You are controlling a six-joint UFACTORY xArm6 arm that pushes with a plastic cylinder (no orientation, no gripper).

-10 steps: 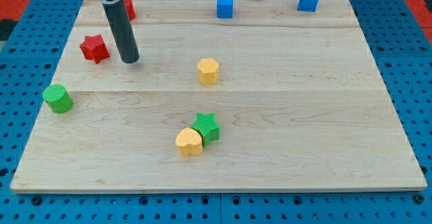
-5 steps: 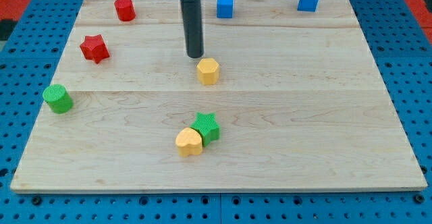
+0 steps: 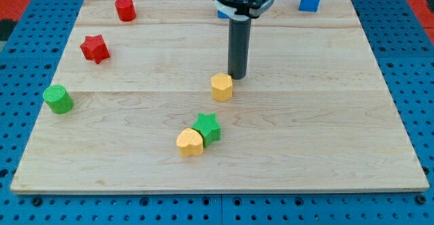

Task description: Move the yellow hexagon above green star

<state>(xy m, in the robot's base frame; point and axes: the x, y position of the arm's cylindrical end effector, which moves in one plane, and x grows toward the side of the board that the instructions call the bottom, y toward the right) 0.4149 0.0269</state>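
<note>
The yellow hexagon (image 3: pixel 222 87) sits near the middle of the wooden board (image 3: pixel 325 116). The green star (image 3: pixel 207 127) lies below it and slightly to the left, touching a yellow heart (image 3: pixel 189 142) at its lower left. My tip (image 3: pixel 237 75) stands just above and to the right of the yellow hexagon, touching or nearly touching its upper right edge. The rod rises from there toward the view's top.
A red star (image 3: pixel 95 48) and a red cylinder (image 3: pixel 125 9) lie at the upper left. A green cylinder (image 3: pixel 58 99) is at the left edge. A blue block (image 3: pixel 310 0) sits at the top right; another blue block (image 3: pixel 220 13) is mostly hidden behind the rod.
My tip swept from the left across the board to the right, past the hexagon's upper side. The yellow hexagon moved down and to the right. The other blocks stayed put.
</note>
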